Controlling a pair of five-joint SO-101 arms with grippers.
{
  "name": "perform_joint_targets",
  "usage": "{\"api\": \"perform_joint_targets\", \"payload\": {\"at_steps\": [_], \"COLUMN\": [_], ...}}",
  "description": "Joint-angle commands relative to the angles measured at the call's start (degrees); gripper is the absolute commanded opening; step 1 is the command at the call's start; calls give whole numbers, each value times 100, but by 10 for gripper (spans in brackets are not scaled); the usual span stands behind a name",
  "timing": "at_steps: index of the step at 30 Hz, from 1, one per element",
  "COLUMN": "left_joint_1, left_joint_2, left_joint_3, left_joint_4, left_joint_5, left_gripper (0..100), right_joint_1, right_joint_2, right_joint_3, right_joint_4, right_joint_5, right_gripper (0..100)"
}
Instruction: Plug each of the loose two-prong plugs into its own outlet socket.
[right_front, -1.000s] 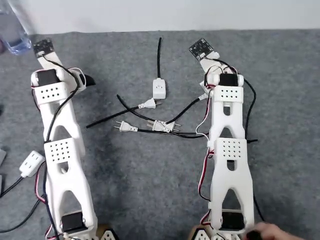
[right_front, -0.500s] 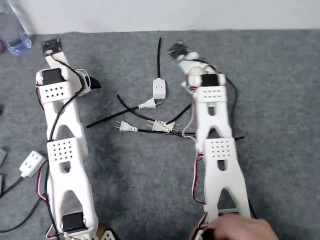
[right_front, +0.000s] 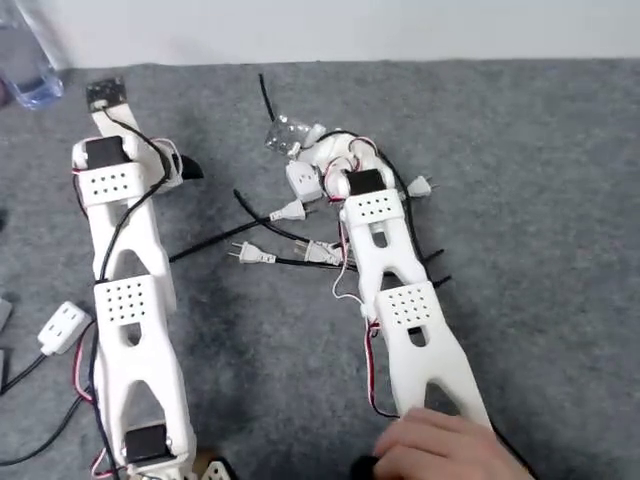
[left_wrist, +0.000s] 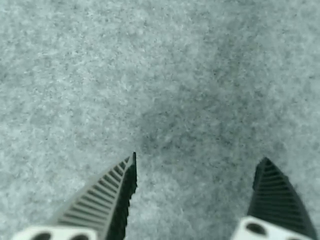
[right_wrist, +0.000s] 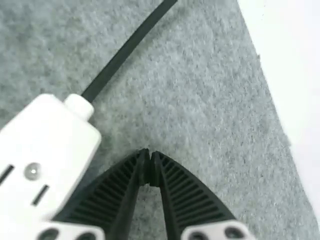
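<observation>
A white outlet socket (right_front: 302, 180) on a black cord lies on the grey carpet at the back middle. My right gripper (right_wrist: 149, 156) is shut and empty, right beside that socket (right_wrist: 42, 145), whose two slots face up. Three white two-prong plugs lie loose in front of it: one (right_front: 290, 210) just below the socket, one (right_front: 255, 255) farther forward, one (right_front: 320, 252) partly under the right arm. Another plug (right_front: 418, 186) lies to the right of that arm. My left gripper (left_wrist: 197, 162) hangs open over bare carpet at the far left (right_front: 180, 165).
A second white socket (right_front: 62, 325) with its cable lies at the left edge beside the left arm. A clear bottle (right_front: 25, 60) stands at the back left corner. Black cords (right_front: 205, 242) cross the middle. A white wall borders the carpet's far edge.
The right arm has swung left across the middle, and the outlet socket has shifted left and turned with it. A plug to that arm's right is now uncovered. The left arm barely moved.
</observation>
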Motion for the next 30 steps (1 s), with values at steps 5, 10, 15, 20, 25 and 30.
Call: {"api": "perform_joint_targets", "payload": {"at_steps": [5,10,15,20,25,30], "left_joint_1": [53,70,114,158,475,651], "left_joint_2": [-422,-422,-413,-404,-404,-404], "left_joint_3": [-286,-286,-277,-277,-268,-268], "left_joint_4": [70,70,70,62,220,246], "left_joint_5": [-44,-44,-53,-53,-703,-809], "left_gripper": [352,352,352,352,352,352], "right_joint_1": [-119,-127,-48,374,857,954], "right_joint_2": [-224,-233,-242,-268,-708,-1279], "right_joint_3": [-220,-220,-229,-237,-229,-220], "right_joint_4": [171,171,-110,-215,347,1349], "right_joint_5": [79,62,88,88,62,62], "right_gripper": [8,8,9,9,9,10]}}
